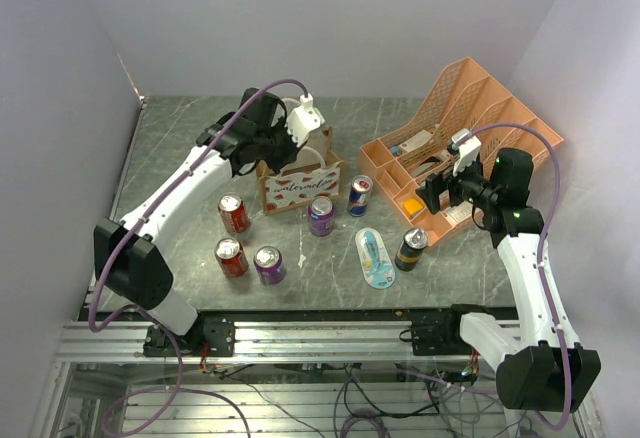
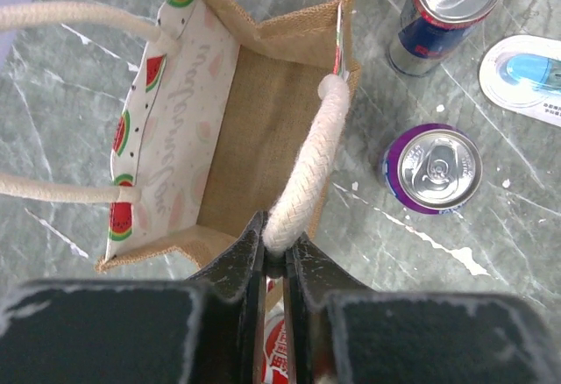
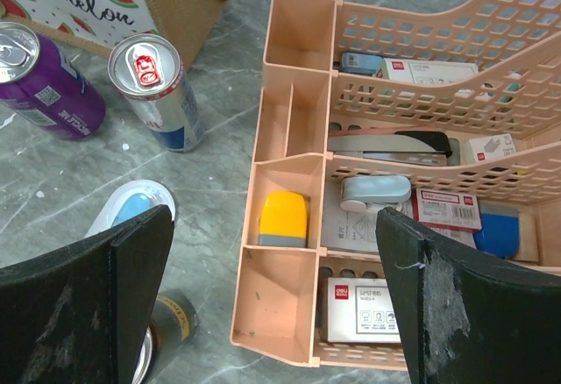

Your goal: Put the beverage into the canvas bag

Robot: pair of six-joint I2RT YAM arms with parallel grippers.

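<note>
Purple can (image 1: 320,215), blue can (image 1: 360,195) just beside canvas bag (image 1: 300,188); orange organizer (image 1: 457,90) apart

The canvas bag (image 1: 300,186) is tan with red-and-green watermelon slices, its rope handle (image 2: 302,182) off-white. One can (image 2: 431,167) is purple, the table (image 2: 53,121) grey with white veins, the mesh organizer (image 3: 272,305) peach.

The canvas bag (image 2: 263,130) stands open-mouthed from above; the purple can (image 2: 431,167) and blue can (image 2: 444,16) crowd one side.

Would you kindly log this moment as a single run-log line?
left gripper: shut on white rope handle | right gripper: open, near orange desk organizer | canvas bag: upright, empty
</note>
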